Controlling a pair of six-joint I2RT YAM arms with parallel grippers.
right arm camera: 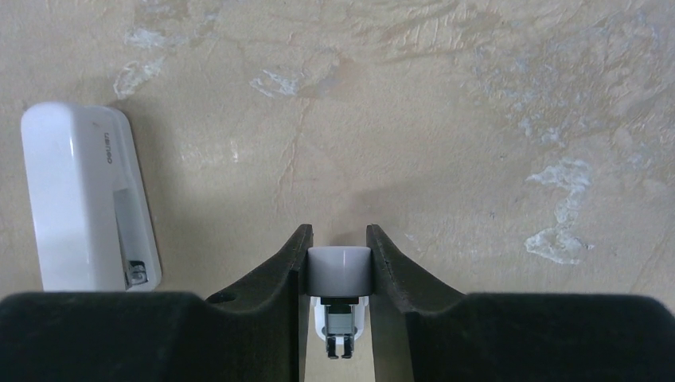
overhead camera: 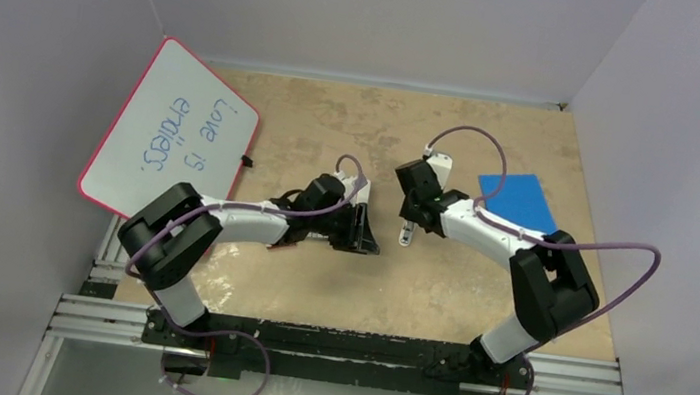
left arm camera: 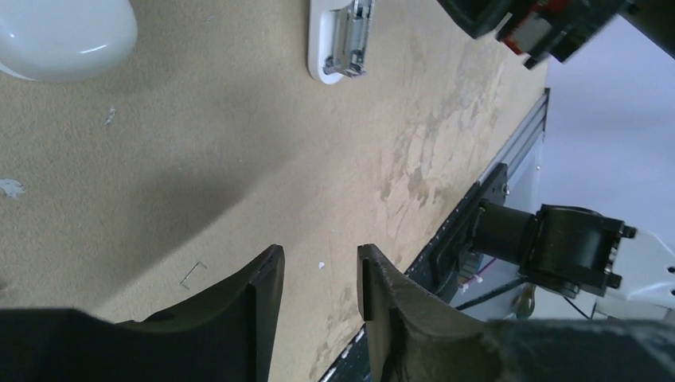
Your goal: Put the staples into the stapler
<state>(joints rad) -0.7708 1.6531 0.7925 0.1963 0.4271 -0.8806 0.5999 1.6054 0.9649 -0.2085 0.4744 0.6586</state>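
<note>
Right gripper (right arm camera: 338, 233) is pinched narrow on the stapler (right arm camera: 340, 270), which lies on the bench (right arm camera: 477, 95) with a stubby white piece (right arm camera: 79, 199) at its 9 o'clock. Left gripper (left arm camera: 320, 253) hangs half-spread and empty, the stapler at its 12 o'clock.

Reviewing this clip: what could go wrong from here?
The right gripper pinches the stapler between its jaws, near their tips, so it might twist or slip. The left gripper is open and empty, and no staple block shows in any view, only one loose staple on the table; loading may stall.
</note>
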